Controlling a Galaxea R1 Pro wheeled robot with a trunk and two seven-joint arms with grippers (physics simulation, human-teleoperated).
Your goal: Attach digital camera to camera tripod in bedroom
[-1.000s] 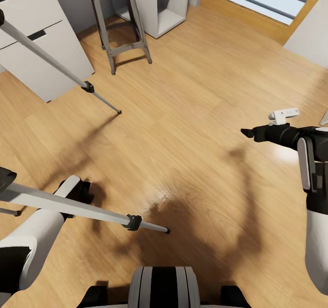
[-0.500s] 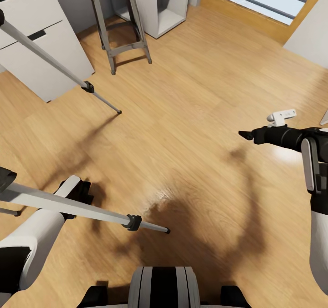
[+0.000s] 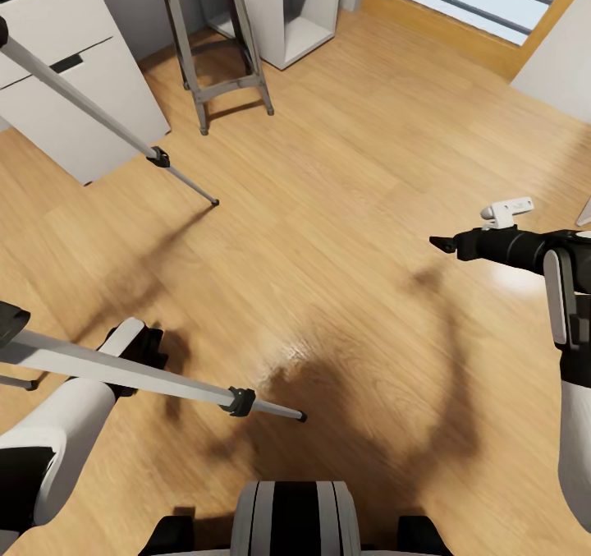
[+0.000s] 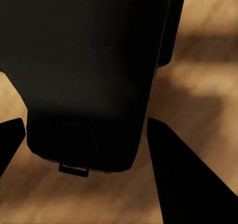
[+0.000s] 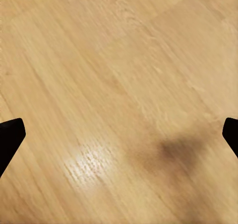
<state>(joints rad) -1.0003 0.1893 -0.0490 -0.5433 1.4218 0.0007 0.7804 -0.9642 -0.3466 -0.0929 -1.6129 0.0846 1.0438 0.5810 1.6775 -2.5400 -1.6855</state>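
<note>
The camera tripod stands at the left of the head view. One silver leg (image 3: 107,121) slants to a foot on the floor, and another leg (image 3: 164,379) crosses over my left arm. My left gripper (image 3: 141,346) sits low beside that leg. In the left wrist view it (image 4: 84,127) is shut on the digital camera (image 4: 89,60), a black boxy body whose sides both dark fingers meet. My right gripper (image 3: 442,244) hovers over bare floor at the right. In the right wrist view it (image 5: 119,134) is open, fingertips far apart with nothing between them.
Light wood floor (image 3: 328,211) spreads through the middle. A white drawer unit (image 3: 74,88) stands at the back left, with a grey metal stool (image 3: 222,55) and a white open shelf (image 3: 300,14) behind. A wood-framed window (image 3: 484,22) is at the back right.
My right gripper has crept slightly to the left. The left arm, the camera and the tripod legs have stayed where they were.
</note>
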